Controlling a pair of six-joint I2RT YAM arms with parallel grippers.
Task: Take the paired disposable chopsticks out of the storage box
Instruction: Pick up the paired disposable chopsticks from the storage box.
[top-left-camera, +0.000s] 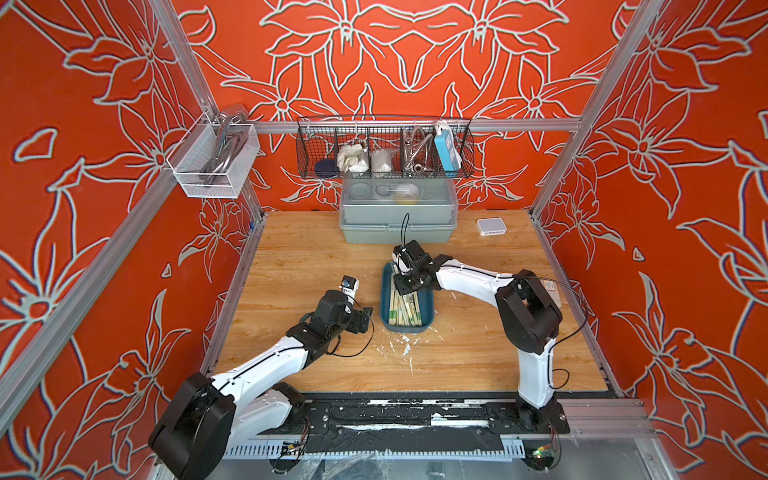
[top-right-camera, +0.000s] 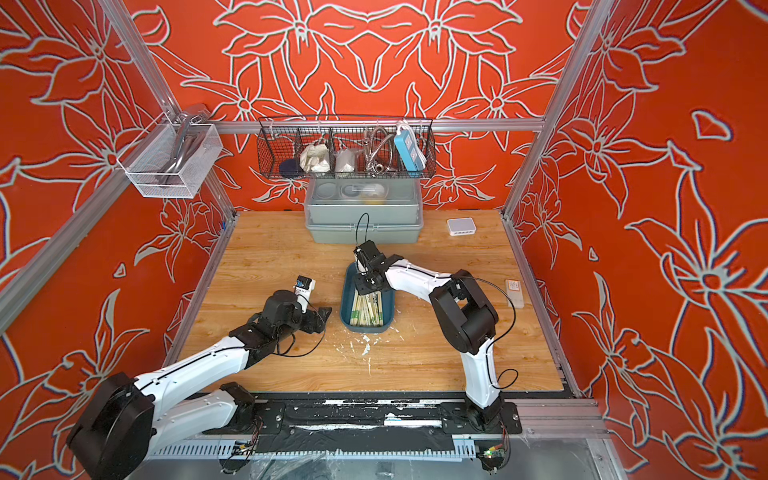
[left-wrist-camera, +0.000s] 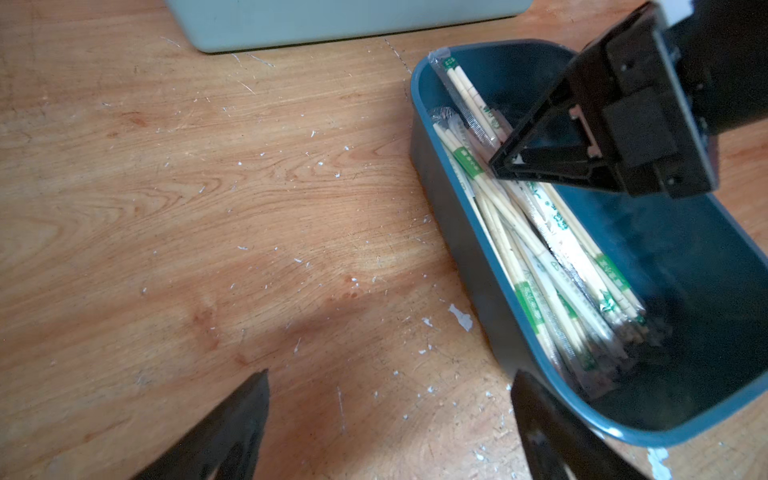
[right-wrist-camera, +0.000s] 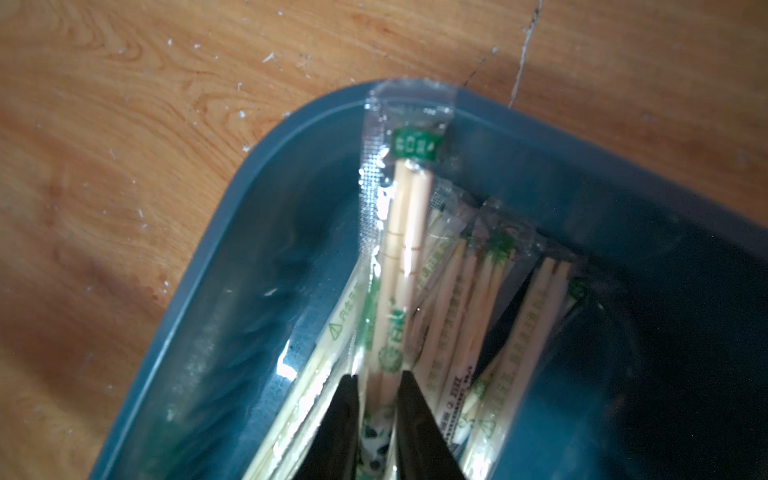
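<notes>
Wrapped pale chopsticks (left-wrist-camera: 540, 257) lie heaped lengthwise inside the dark blue storage box (left-wrist-camera: 453, 224)

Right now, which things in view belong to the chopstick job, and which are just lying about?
Job: paired disposable chopsticks, storage box, right gripper shut on one pair, left gripper open.
Lying about: grey-green lidded box, black wire basket, white mesh basket, small white device.

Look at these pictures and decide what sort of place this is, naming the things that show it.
Probably a robot test cell: an aluminium frame borders printed floral wall panels, and a left arm and a right arm are mounted on a rail at the edge of the wooden table.
</notes>
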